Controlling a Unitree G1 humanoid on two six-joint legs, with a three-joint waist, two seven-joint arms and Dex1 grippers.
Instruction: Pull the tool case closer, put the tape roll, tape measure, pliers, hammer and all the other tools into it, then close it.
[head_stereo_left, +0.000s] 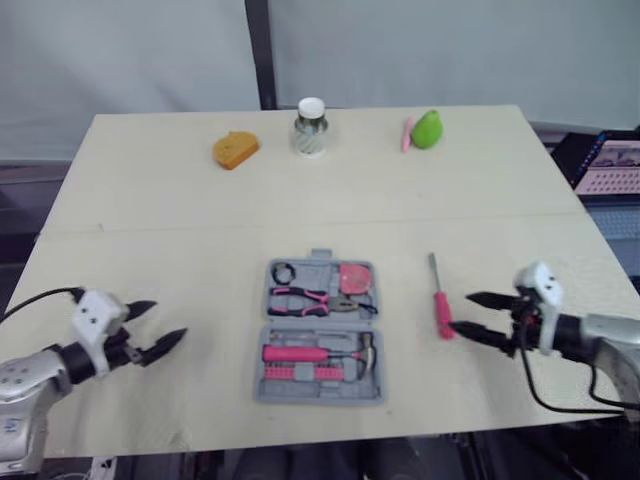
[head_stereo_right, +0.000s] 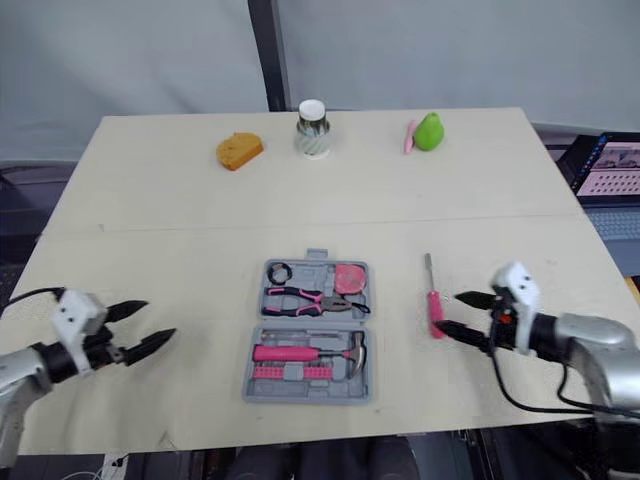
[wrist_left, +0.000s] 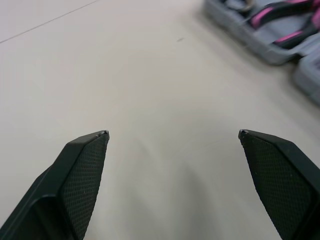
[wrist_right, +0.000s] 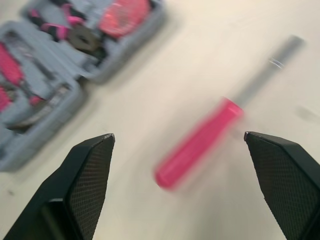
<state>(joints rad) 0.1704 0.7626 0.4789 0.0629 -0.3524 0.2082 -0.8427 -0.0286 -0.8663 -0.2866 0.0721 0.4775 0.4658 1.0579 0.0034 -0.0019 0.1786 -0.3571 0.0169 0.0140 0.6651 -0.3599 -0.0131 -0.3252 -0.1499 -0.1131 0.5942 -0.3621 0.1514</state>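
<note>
I'm looking at a pale beige counter (head_stereo_left: 150, 250), a thin seam (head_stereo_left: 200, 229) running across it, pale grey wall (head_stereo_left: 130, 50) behind, dark upright post (head_stereo_left: 262, 50), lit screen (head_stereo_left: 612, 165) past the right edge, soft even light

We see a pale cream tabletop (head_stereo_left: 150, 230) and on it a grey case (head_stereo_left: 320, 395). In it lie pliers (head_stereo_left: 305, 298) with pink and black handles, a hammer (head_stereo_left: 310, 353) with a pink handle and silver head, a salmon-pink tape measure (head_stereo_left: 355, 277) and a black tape roll (head_stereo_left: 284, 272). The screwdriver (head_stereo_left: 441, 310) has a pink-red handle and grey shaft. Farther back we see an orange lump (head_stereo_left: 235, 149), a jar (head_stereo_left: 311, 135) with a white lid (head_stereo_left: 311, 106), and a green pear (head_stereo_left: 427, 129). The left gripper (head_stereo_left: 170, 319) and right gripper (head_stereo_left: 460, 311) are black, their pads (wrist_left: 85, 180) finely cross-hatched.
</note>
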